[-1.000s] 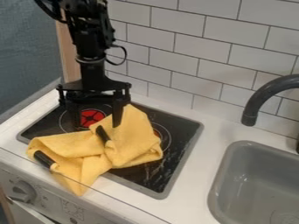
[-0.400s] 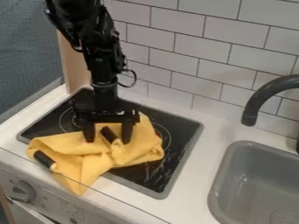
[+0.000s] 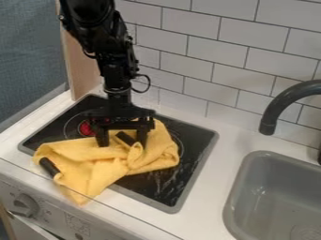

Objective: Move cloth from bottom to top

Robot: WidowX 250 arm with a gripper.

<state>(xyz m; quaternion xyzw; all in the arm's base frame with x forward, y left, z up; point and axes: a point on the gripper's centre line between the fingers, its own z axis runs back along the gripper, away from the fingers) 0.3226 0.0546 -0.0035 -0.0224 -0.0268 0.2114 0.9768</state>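
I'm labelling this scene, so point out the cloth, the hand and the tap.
Cloth (image 3: 108, 168): camera view, on the yellow folds near its middle.
Hand (image 3: 123, 144): camera view, midway between its fingertips.
Tap (image 3: 276, 107): camera view, on its curved neck.

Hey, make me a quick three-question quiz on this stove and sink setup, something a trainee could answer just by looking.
1. Multiple choice: What colour is the cloth?
A) blue
B) yellow
C) green

2. True or false: The gripper has its two fingers apart, down at the cloth.

3. Fill in the blank: In the camera view, to the right of the black cooktop, a grey ____ is set into the white counter.

Key: 1. B; 2. true; 3. sink
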